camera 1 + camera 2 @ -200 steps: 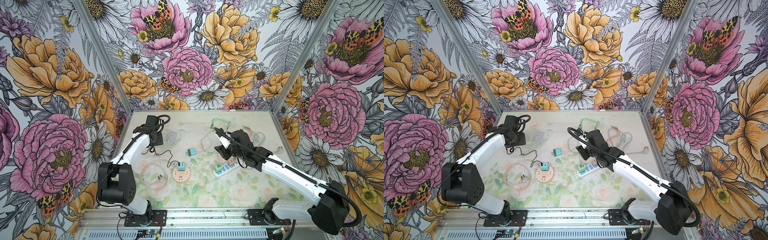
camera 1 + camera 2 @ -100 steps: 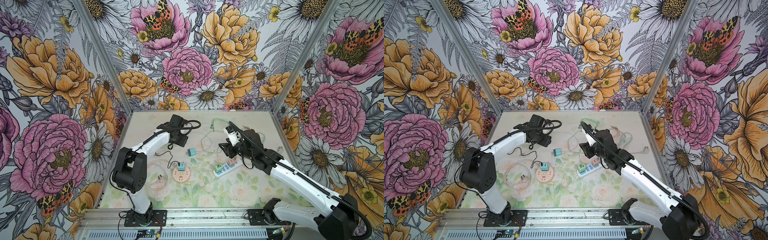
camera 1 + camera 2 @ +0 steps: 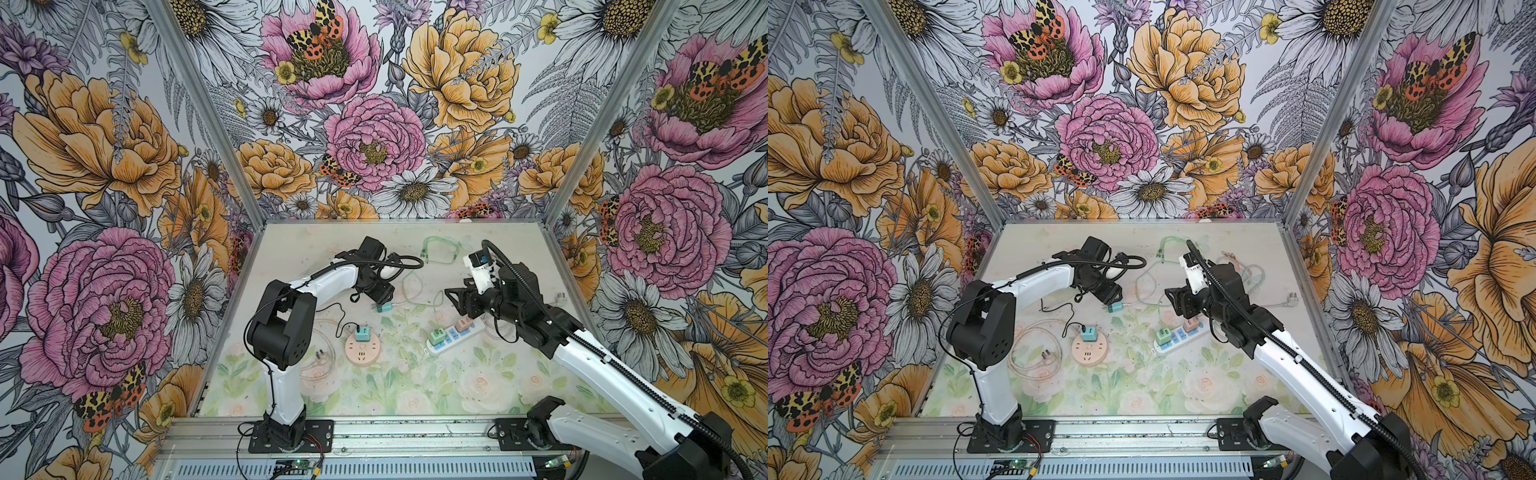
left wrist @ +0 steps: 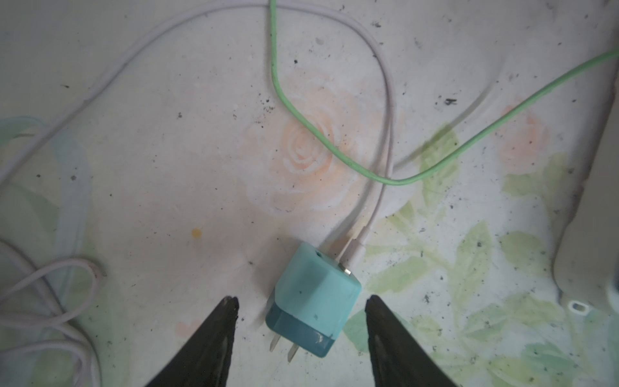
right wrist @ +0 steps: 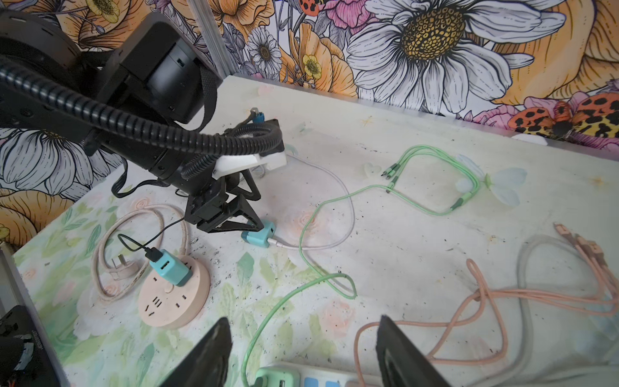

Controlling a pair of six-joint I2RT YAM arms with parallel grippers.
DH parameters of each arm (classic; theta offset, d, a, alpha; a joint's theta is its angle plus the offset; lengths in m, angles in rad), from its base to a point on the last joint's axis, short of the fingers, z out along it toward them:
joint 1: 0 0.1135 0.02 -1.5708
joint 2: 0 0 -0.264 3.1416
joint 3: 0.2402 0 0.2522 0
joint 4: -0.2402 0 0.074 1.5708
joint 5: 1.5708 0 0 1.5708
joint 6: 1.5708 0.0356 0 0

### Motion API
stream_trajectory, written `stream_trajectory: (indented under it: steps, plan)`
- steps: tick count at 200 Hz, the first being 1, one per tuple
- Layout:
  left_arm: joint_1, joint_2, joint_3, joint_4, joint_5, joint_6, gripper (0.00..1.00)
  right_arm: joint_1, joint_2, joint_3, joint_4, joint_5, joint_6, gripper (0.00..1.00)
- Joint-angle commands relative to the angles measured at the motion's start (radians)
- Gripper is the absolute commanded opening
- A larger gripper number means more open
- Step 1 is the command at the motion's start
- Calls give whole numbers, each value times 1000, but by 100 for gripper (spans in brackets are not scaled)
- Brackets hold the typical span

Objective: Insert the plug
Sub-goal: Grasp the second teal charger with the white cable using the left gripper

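Nearby, by the front rail, the round pink socket (image 3: 362, 352) lies flat on the table (image 3: 415, 395) with a teal charger (image 3: 360, 333) already seated in it. Just beside it toward the middle, the white power strip (image 3: 451, 341) carries a green adapter (image 3: 436, 336) and a pink adapter (image 3: 462, 324).

Further back lies the loose teal plug (image 4: 315, 301), the piece the task needs. It rests on its side, its prongs level with the table and pointing back toward the wrist. The left gripper (image 4: 301, 300) straddles it with jaws spread wide, gripping nothing. The plug sits skewed between them, closer to one finger than the other. The right gripper (image 5: 303, 320) hovers above the strip, its jaws likewise wide and empty.

Beyond, the plug's white cable (image 4: 388, 110) loops away and passes under a green cable (image 4: 284, 97). That cable appears to run on to the green connector ends (image 3: 440, 249) near the back wall.

The likeliest trouble is the grasp. Closing on a skewed body could bring one finger in first, spinning the plug or pinching a corner so that it slips on the lift. With its prongs lying flat, the plug would need turning before it meets any socket, and a loose hold might not survive that. The crossed cables could also snag, dragging the green one along or pulling the plug off line.
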Motion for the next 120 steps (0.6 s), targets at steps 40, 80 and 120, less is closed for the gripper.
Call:
stream_trajectory:
  steps: [40, 80, 120]
  plan:
    - [-10, 13, -42, 28, 20, 52, 65, -19, 17, 18, 16, -53, 30, 70]
    - [-22, 43, -35, 28, -7, 52, 65, -26, 32, 26, 17, -78, 42, 70]
    - [-33, 71, -43, 28, -44, 51, 66, -31, 28, 19, 16, -79, 47, 70]
